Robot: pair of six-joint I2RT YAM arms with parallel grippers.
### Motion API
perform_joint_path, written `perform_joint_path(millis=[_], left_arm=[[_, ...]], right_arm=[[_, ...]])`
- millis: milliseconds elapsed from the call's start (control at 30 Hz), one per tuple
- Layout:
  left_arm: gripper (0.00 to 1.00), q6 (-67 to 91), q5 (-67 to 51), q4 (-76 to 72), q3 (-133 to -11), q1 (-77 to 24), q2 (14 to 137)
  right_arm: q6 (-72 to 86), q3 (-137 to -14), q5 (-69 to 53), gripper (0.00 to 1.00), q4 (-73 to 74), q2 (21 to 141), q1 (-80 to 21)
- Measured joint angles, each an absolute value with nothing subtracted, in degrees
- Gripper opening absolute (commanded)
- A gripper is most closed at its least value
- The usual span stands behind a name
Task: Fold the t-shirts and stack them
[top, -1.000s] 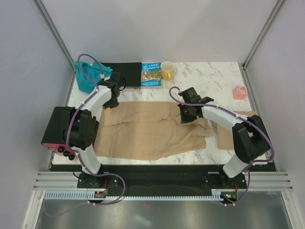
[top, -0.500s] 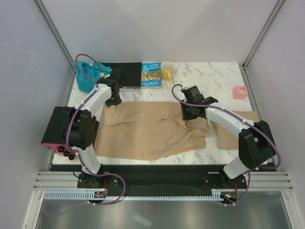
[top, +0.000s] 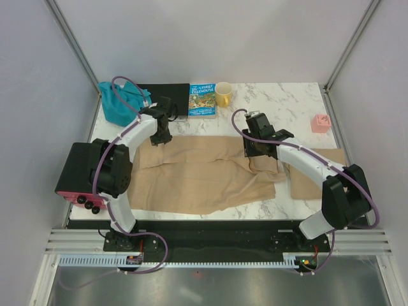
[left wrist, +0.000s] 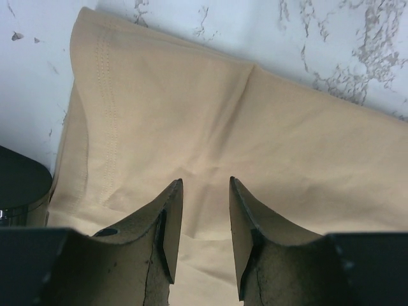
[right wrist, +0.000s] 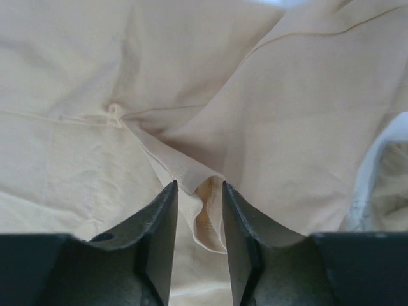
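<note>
A large tan t-shirt (top: 197, 175) lies spread across the middle of the table. A second tan t-shirt (top: 305, 186) lies at the right, partly under my right arm, and a teal-blue garment (top: 116, 105) is bunched at the far left corner. My left gripper (top: 163, 135) hovers open over the spread shirt's far left corner. In the left wrist view the gripper (left wrist: 205, 185) has only flat cloth (left wrist: 255, 121) below it. My right gripper (top: 256, 151) is at the shirt's right sleeve. It (right wrist: 199, 185) stands open, with a raised fold of cloth (right wrist: 207, 207) loose between its fingers.
Along the far edge lie a black board (top: 167, 97), a colourful book (top: 203, 101) and a yellow mug (top: 224, 94). A small pink object (top: 320, 123) sits at the right edge. A black and pink device (top: 80, 178) hangs off the left edge.
My right gripper has opened and let go of the cloth fold, which stays standing between its fingers. My left gripper has shifted right along the shirt's far edge.
</note>
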State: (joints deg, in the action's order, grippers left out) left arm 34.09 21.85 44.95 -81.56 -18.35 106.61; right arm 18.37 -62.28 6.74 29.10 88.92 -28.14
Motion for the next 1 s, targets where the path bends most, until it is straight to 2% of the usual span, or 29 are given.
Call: perform_joint_path(millis=[100,133,200,233,267,300,333,700,1000], left_arm=[[0.41,34.09,21.47,43.62,-81.54,-18.28,106.61],[0.38,34.09,21.19,43.29,-81.54,-18.28,106.63],[0.21,34.06,20.51,42.98,-82.04,-18.31,107.22],[0.02,34.02,20.25,42.72,-82.78,-18.37,108.12],[0.02,34.22,20.12,42.39,-83.29,-18.39,108.92],[0.02,34.41,19.79,41.89,-83.92,-18.41,110.08],[0.02,34.3,19.46,41.41,-84.58,-18.46,111.24],[0.02,34.35,17.52,37.54,-85.49,-18.57,117.3],[0.02,35.24,18.04,35.68,-85.49,-19.09,118.26]], right_arm=[[18.44,-62.43,9.87,0.45,27.79,85.14,-28.18],[18.44,-62.81,10.74,0.45,27.51,84.68,-28.18],[18.5,-64.45,12.6,0.41,26.52,84.93,-28.18],[18.52,-65.56,13.5,0.33,26.02,85.93,-28.18],[18.63,-66.7,14.37,0.28,25.19,87.31,-28.16],[18.68,-67.75,15.35,0.06,24.29,89.06,-28.14],[18.7,-68.6,16.21,0.0,23.35,91.07,-28.08],[19.66,-71.42,22.68,0.0,14.85,109.73,-23.46],[22.48,-73.49,23.24,0.0,10.98,114.45,-18.52]])
